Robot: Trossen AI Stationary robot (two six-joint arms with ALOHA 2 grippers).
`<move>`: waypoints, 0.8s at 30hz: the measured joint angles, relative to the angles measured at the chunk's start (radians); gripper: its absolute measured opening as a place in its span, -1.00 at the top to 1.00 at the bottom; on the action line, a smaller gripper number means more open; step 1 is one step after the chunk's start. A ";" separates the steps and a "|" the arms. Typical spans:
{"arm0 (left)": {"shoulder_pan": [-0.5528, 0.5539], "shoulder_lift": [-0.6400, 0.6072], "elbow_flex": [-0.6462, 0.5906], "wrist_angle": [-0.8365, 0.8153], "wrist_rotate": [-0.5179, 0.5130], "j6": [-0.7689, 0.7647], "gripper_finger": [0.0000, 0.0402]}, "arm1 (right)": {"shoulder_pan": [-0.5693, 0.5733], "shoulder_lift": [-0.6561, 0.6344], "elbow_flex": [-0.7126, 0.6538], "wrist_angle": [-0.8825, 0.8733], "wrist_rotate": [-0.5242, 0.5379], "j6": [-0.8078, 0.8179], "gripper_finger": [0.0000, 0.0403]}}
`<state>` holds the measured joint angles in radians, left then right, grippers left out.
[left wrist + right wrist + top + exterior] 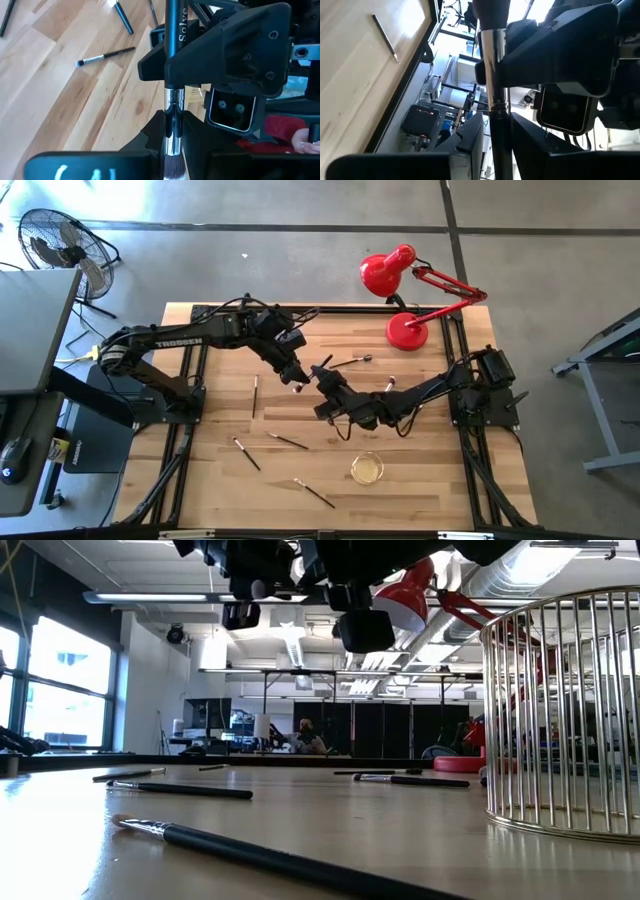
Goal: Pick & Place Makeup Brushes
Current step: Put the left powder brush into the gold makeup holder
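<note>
One makeup brush, with a black handle, silvery ferrule and dark bristles, hangs in the air over the table's middle between both grippers. My left gripper reaches in from the left and is shut on it. My right gripper comes level from the right and is closing on the same brush. Several other makeup brushes lie flat on the wooden table, among them one at the left and one at the far side. A wire cup stands near the front. My left gripper pinches the brush's silvery ferrule between its two fingers, just behind the bristles. It comes slanting down from the table's left. The brush is lifted clear of the table. My right gripper has the brush's black handle between its two fingers, just beyond the ferrule. It comes level from the table's right. The handle runs on past the fingers, clear of the table.
A red desk lamp stands at the far right of the table. The wire cup looms close in the low view, with brushes lying before it. A black frame borders the tabletop. Bare wood lies at the near left.
</note>
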<state>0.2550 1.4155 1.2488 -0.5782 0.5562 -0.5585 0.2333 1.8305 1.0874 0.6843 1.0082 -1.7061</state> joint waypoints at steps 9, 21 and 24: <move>0.000 0.020 0.000 0.010 0.018 0.001 0.81 | -0.003 0.002 0.000 -0.006 0.005 0.001 0.68; 0.000 0.028 0.001 0.010 -0.078 0.037 0.57 | -0.005 0.002 -0.005 -0.056 0.046 0.069 0.79; -0.001 0.027 0.002 0.011 -0.124 0.062 0.52 | -0.005 0.002 -0.005 -0.063 0.051 0.082 0.79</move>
<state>0.2543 1.4429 1.2503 -0.5671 0.4318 -0.4963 0.2279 1.8328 1.0824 0.6211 1.0592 -1.6244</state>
